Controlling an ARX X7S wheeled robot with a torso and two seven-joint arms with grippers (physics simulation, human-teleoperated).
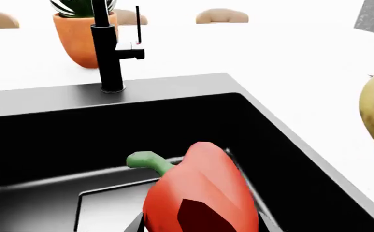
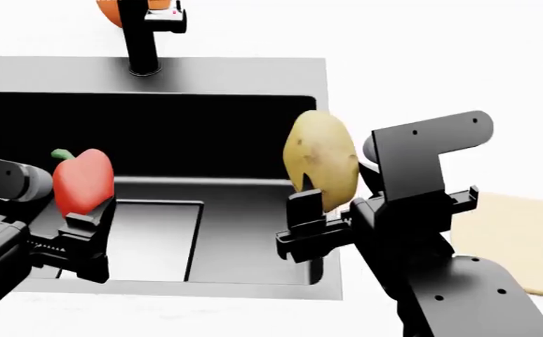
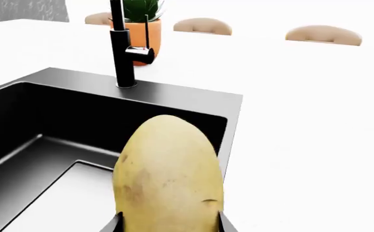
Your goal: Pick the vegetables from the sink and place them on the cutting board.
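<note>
— Why are both arms raised over the sink (image 2: 252, 77)?

— Each has a vegetable. The left gripper (image 2: 83, 223) pinches the red pepper (image 2: 83, 181) above the basin's left side; the right gripper (image 2: 332, 214) clamps the potato (image 2: 321, 160) upright over the sink's right edge.

— And the cutting board (image 2: 520, 242)?

— Right of the sink, bare. Lifting clears the rim, I'd guess.

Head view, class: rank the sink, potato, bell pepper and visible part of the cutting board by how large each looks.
1. sink
2. cutting board, cropped by the frame edge
3. potato
4. bell pepper

Both vegetables are lifted nearer the camera, so their true sizes remain unsure.
</note>
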